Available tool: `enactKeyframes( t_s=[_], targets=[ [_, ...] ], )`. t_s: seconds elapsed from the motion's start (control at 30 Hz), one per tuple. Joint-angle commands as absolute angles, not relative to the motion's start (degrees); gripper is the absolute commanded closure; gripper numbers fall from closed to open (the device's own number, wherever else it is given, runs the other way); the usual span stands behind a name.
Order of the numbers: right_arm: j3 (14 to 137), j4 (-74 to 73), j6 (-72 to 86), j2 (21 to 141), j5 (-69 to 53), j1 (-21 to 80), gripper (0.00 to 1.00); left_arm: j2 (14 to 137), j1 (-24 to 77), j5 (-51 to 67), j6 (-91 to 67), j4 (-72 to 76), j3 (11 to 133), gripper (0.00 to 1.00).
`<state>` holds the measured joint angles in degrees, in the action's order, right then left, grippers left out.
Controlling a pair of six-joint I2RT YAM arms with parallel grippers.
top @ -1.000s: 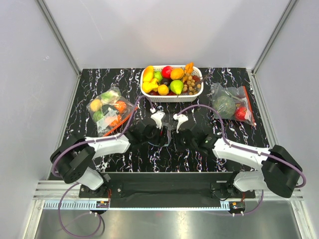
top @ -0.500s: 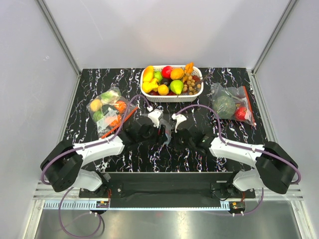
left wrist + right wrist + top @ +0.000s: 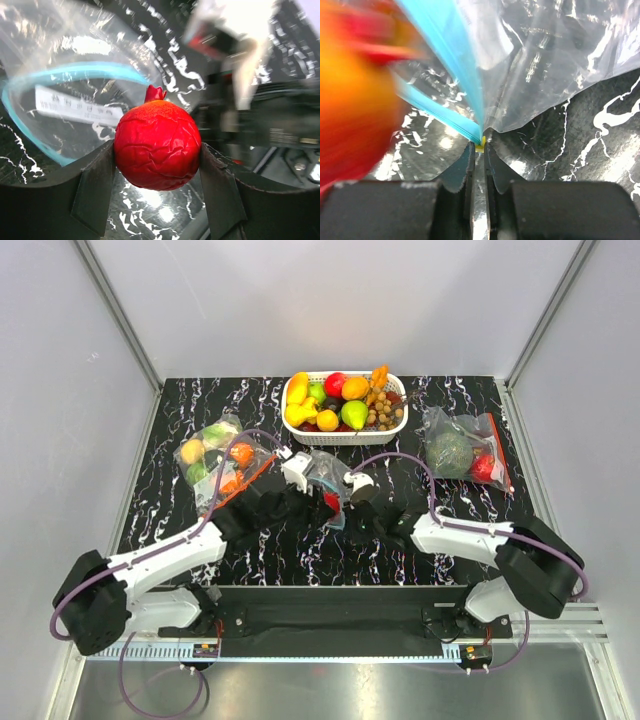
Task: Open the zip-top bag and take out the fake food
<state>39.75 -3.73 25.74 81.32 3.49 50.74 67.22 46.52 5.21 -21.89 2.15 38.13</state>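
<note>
- At the near edge of the table (image 3: 480, 515), the left arm (image 3: 165, 555) is reaching long and low on a diagonal toward the middle. Its gripper is higher than a second ago, the arm's shoulder swung out to the left.
- The right arm (image 3: 470, 538) is lying nearly flat across from the other side, wrist turned in to meet its partner.
- The left gripper (image 3: 156, 150) is gripping the red fruit (image 3: 157, 137) with its jaws spread wide, one pad pressed on each flank.
- The right gripper (image 3: 479, 150) is pinching the end of the blue zip strip (image 3: 455, 65). Its jaws have narrowed in the last second to a thin slit on that corner, anchoring the bag (image 3: 545, 60).
- The bag is sitting mid-table between the two grippers, its mouth gaping in a blue loop just behind the fruit, which looks to be coming clear of it.
- Judging by this, the opening step is done and the first piece is all but out.
- Whether anything else is left inside cannot be told from the blurred plastic.
- Further back, two other bags (image 3: 215, 465) with orange strips are lying to either side.
- A white basket (image 3: 345, 438) of mixed fruit is standing at the far edge.
</note>
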Motion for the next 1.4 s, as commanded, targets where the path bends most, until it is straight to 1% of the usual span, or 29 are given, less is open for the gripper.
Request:
enactKeyframes(
  t_s=[0.0, 0.2, 0.37, 0.47, 0.57, 0.6, 0.67, 0.7, 0.8, 0.83, 0.9, 0.93, 0.97, 1.03, 1.1, 1.17, 1.23, 1.27, 1.3, 1.33, 1.37],
  targets=[
    [41.57, -3.34, 26.45, 83.40, 6.06, 51.24, 1.00, 64.34, 46.49, 7.64, -22.76, 2.90, 38.06, 0.92],
    [41.22, -3.78, 27.25, 83.23, 8.08, 51.15, 1.00, 62.67, 46.49, 9.14, -22.59, -0.96, 38.85, 0.92],
    [42.01, -5.18, 27.07, 82.18, 8.96, 51.15, 1.00, 56.61, 46.41, 10.20, -23.11, -4.12, 39.64, 0.91],
    [42.80, -6.85, 26.63, 80.16, 8.96, 51.15, 0.99, 52.74, 46.06, 10.55, -22.94, -7.02, 42.27, 0.91],
    [43.42, -9.22, 26.28, 77.18, 9.58, 51.15, 0.88, 51.33, 44.39, 10.46, -22.06, -11.32, 47.18, 0.91],
    [43.50, -10.71, 26.19, 75.34, 10.19, 51.15, 0.75, 51.42, 43.86, 9.85, -21.10, -12.38, 48.50, 0.91],
    [43.77, -12.21, 25.75, 72.96, 10.98, 51.15, 0.66, 52.12, 41.41, 8.71, -20.13, -14.84, 52.46, 0.91],
    [43.86, -13.70, 25.66, 70.69, 11.86, 51.24, 0.58, 52.64, 40.35, 8.53, -19.26, -15.38, 53.69, 0.91],
    [44.12, -16.69, 24.88, 66.20, 13.88, 51.15, 0.50, 56.58, 35.61, 8.88, -18.90, -16.35, 59.31, 0.91],
    [44.21, -17.22, 24.35, 65.22, 14.32, 51.07, 0.46, 57.73, 33.94, 9.05, -18.81, -16.26, 60.63, 0.91],
    [44.56, -19.23, 24.35, 62.51, 15.72, 51.06, 0.42, 62.02, 33.22, 6.18, -17.85, -16.87, 65.81, 0.91],
    [44.56, -19.60, 24.08, 61.79, 15.91, 51.06, 0.38, 63.88, 32.70, 5.37, -17.06, -17.14, 67.48, 0.91],
    [44.65, -20.30, 24.08, 61.09, 16.17, 51.06, 0.36, 65.81, 32.70, 4.14, -16.44, -17.83, 71.50, 0.91],
    [44.74, -20.83, 24.00, 59.16, 16.79, 51.06, 0.32, 72.31, 32.00, 1.15, -14.86, -18.98, 76.09, 0.91],
    [44.74, -21.53, 23.91, 57.75, 17.48, 50.98, 0.25, 78.88, 31.47, -1.56, -13.89, -18.99, 81.53, 0.91],
    [45.00, -22.58, 23.73, 57.22, 18.19, 50.98, 0.20, 83.73, 29.98, -1.76, -13.62, -19.33, 85.50, 0.91],
    [45.26, -23.11, 23.64, 56.08, 19.60, 50.71, 0.16, 91.20, 28.66, -2.46, -13.53, -19.25, 92.18, 0.90],
    [45.35, -23.81, 23.64, 55.81, 20.03, 50.71, 0.11, 94.01, 28.30, -2.90, -13.10, -19.77, 94.89, 0.90],
    [45.61, -24.08, 23.64, 54.85, 20.65, 50.45, 0.08, 99.44, 28.04, -3.51, -12.92, -20.12, 97.44, 0.90],
    [45.79, -24.34, 23.73, 54.32, 21.00, 50.36, 0.06, 102.28, 27.52, -3.69, -12.66, -21.26, 103.13, 0.90],
    [45.88, -24.78, 23.82, 53.79, 21.18, 50.27, 0.05, 105.09, 27.42, -4.13, -12.31, -21.53, 105.71, 0.90]
  ],
)
